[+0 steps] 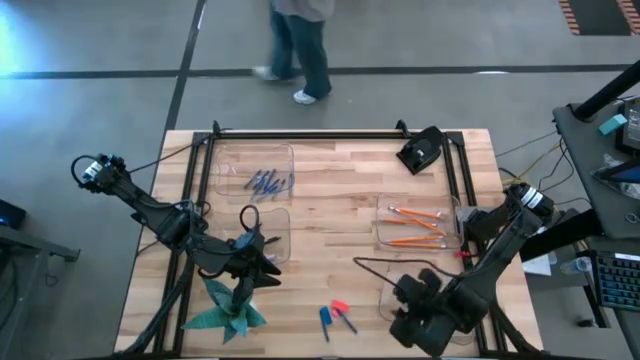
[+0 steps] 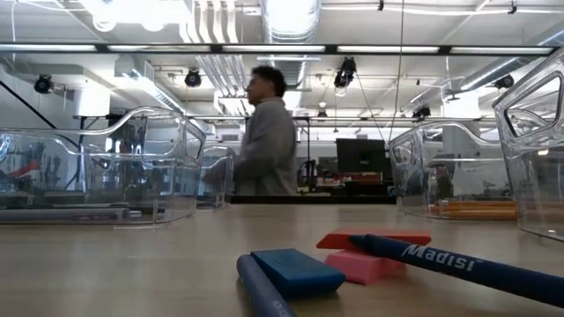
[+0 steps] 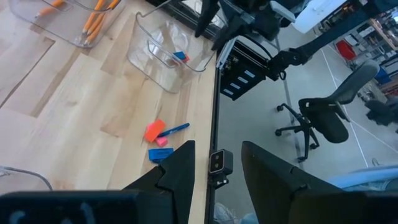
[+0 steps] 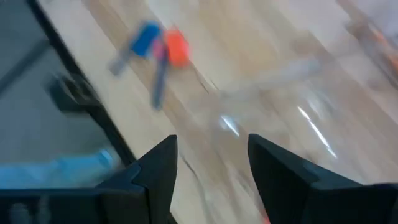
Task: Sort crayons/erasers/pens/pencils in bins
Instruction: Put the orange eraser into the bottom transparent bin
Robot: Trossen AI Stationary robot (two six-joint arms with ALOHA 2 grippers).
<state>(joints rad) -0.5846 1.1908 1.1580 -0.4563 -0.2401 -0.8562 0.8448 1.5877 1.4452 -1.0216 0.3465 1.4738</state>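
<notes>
The wooden tabletop [image 1: 330,225] carries clear bins [image 1: 418,222]. The one at 3 o'clock holds the orange pencils [image 1: 415,228]; another at 11 o'clock holds thin blue sticks [image 1: 268,182].

The right gripper [image 4: 210,163] hangs at about 5 o'clock over the near-right bin, with its fingers spread and nothing between them. The left gripper [image 3: 216,163] waits at about 8 o'clock, fingers also apart and empty.

The loose pile lies at 6 o'clock near the front edge: a red eraser, a pink eraser [image 2: 363,261], a blue eraser [image 2: 295,269] and two blue pens [image 2: 458,264], one of which rests across the pink eraser.

The erasers look light, a little soft and not slippery (rubber gives good friction), so I would pinch across the short sides. The pens are stiff and may roll; hold each at the middle.
</notes>
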